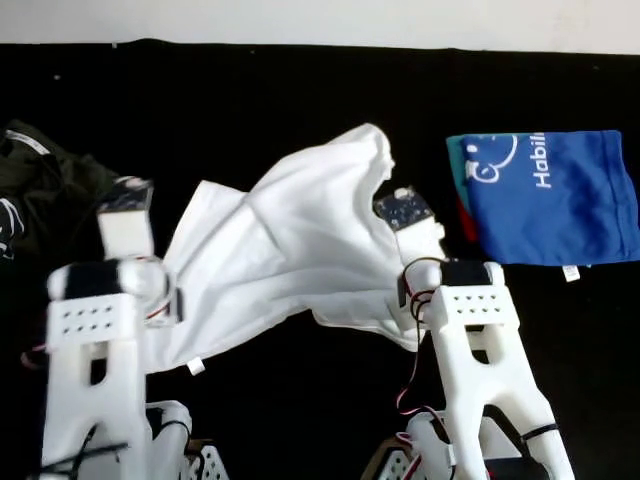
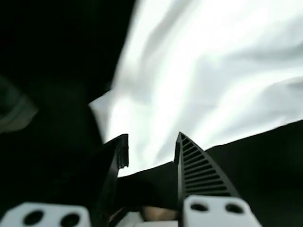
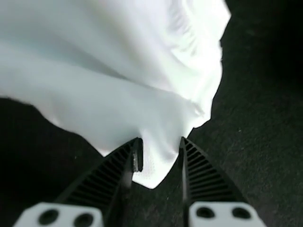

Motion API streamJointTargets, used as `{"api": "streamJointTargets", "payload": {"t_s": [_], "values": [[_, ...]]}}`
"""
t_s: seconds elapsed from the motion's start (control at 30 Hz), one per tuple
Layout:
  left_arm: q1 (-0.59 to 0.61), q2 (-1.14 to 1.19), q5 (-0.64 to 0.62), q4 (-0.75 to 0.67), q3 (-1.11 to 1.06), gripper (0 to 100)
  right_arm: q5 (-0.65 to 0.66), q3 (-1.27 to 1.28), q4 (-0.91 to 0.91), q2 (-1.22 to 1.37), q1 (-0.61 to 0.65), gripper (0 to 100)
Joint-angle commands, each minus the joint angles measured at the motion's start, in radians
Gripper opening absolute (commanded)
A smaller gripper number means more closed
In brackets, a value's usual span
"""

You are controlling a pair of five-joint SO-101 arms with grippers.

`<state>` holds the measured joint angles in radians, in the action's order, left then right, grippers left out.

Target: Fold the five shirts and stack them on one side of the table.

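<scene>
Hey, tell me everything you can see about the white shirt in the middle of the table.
The white shirt is soft, thin-looking cloth, unfolded and rumpled, lying across the middle of the black table, bunched up toward the back. A small tag sticks out at its near edge. One corner sits between the open fingers of the right hand; another edge lies just ahead of the left hand.
</scene>
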<state>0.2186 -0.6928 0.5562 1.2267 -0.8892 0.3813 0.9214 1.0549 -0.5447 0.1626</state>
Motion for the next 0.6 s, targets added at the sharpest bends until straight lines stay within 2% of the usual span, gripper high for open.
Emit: {"api": "streamJointTargets", "payload": {"t_s": [0.0, 0.13, 0.27, 0.57], "values": [[-0.073, 0.157, -0.087, -0.078, 0.117, 17, -0.086, 0.001, -0.071, 0.007, 0.01, 12.4], [-0.031, 0.397, -0.13, -0.121, 0.378, 17, -0.157, 0.001, -0.143, 0.007, 0.012, 12.4], [-0.027, 0.616, -0.192, -0.092, 0.723, 17, -0.18, 0.036, -0.209, 0.007, 0.012, 12.4], [-0.117, 1.182, -0.255, 0.224, 1.5, 21, -0.184, 0.154, -0.369, 0.007, 0.027, 12.4]]}}
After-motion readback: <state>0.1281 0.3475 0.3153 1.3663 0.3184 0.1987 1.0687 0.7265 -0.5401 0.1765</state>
